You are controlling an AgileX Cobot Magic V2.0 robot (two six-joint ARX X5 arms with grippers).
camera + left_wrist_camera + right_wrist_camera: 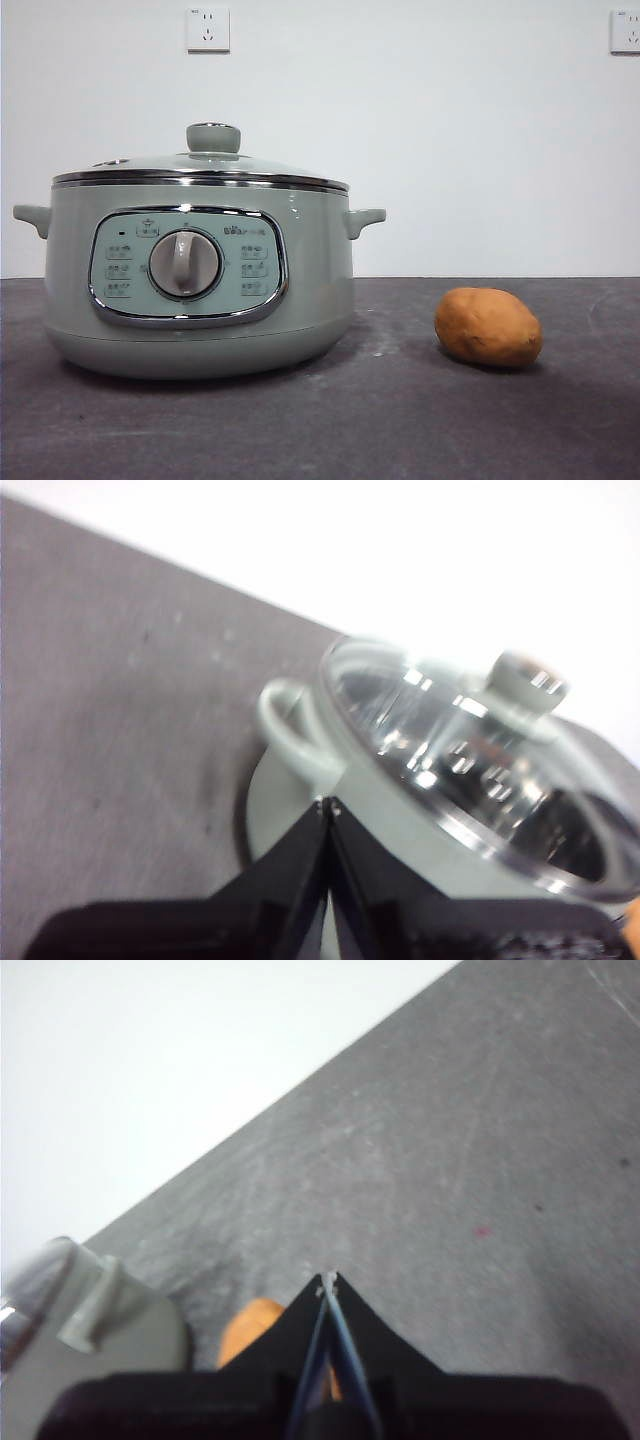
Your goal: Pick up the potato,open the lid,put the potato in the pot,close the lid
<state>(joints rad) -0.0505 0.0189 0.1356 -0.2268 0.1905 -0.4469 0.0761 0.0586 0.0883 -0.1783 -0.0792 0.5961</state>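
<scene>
The pale sage-green pot [200, 280] stands left of centre on the dark table, with its dial panel facing me. The glass lid [200, 170] with its green knob [213, 137] sits shut on the pot. The orange-brown potato [488, 327] lies on the table to the pot's right, apart from it. Neither arm shows in the front view. My left gripper [328, 805] is shut and empty, short of the pot, with the lid [470, 770] beyond. My right gripper [328, 1280] is shut and empty short of the potato [250, 1330], which its jaws partly hide.
Two wall sockets [208, 29] sit on the white wall behind the table. The pot's side handle [95, 1305] shows in the right wrist view beside the potato. The dark grey tabletop [400, 420] runs in front of both things.
</scene>
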